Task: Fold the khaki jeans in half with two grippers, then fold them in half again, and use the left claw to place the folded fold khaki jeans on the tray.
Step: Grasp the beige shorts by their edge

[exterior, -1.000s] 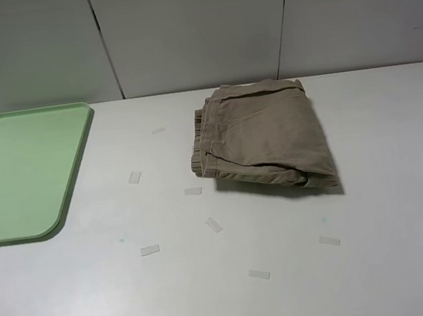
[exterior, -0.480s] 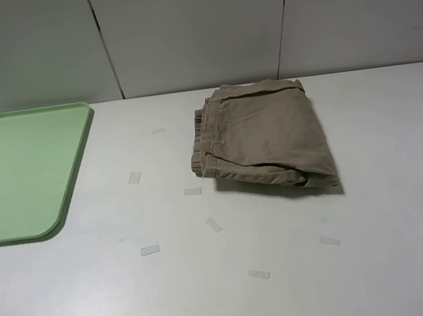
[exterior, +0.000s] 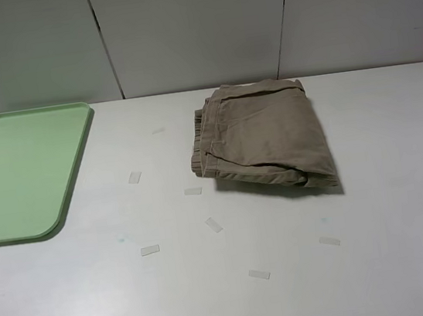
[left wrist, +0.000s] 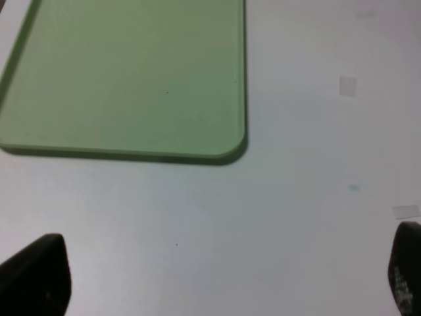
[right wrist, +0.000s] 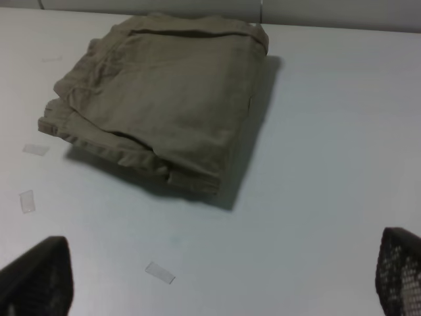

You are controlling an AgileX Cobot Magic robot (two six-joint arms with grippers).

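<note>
The khaki jeans [exterior: 261, 133] lie folded into a compact stack on the white table, right of centre; the right wrist view shows the same stack [right wrist: 164, 99] from nearer. At the far left sits the pale-green tray [exterior: 18, 172], with nothing on it, and its near corner [left wrist: 131, 79] fills the left wrist view. Neither arm appears in the exterior high view. My left gripper [left wrist: 227, 276] hangs open over bare table near the tray's corner. My right gripper [right wrist: 223, 276] is open too, short of the stack and touching nothing.
Several small clear tape pieces [exterior: 214, 224] are scattered on the table in front of the jeans and between them and the tray. A grey panelled wall [exterior: 194, 28] stands behind the table.
</note>
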